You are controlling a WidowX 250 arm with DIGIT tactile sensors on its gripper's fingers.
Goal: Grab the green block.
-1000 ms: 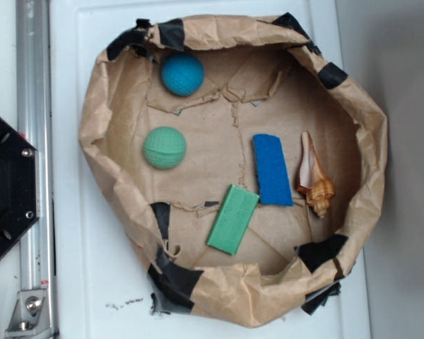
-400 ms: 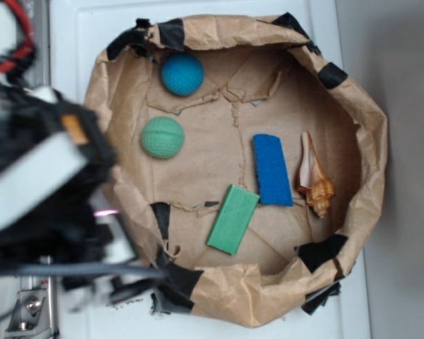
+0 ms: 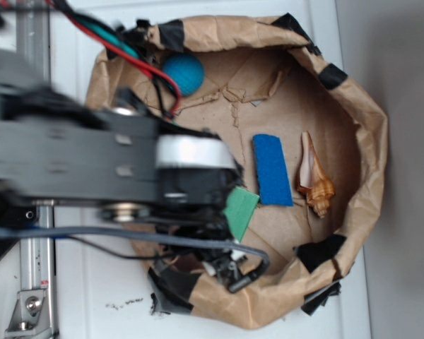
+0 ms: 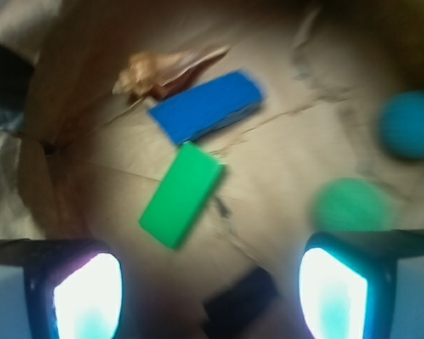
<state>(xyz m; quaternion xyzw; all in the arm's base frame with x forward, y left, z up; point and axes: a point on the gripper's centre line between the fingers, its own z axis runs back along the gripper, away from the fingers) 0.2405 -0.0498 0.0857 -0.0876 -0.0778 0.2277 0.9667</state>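
The arm is reaching over the paper basin (image 3: 371,134), its pincer (image 4: 210,282) spread wide and empty, both fingers (image 4: 85,293) glowing at the wrist view's bottom edge. The green block (image 4: 181,194) is lying flat on the paper floor, toward eleven o'clock from the pincer, just beside the blue slab (image 4: 206,106). It looks light, soft and foam-like; squeezing across its short width seems best. From overhead, the arm is hiding most of it, and the wrist view is blurring.

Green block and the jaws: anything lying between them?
No. In the wrist view the green block lies ahead of the open gripper, with only brown paper and a patch of black tape between. The green ball sits off to the side.
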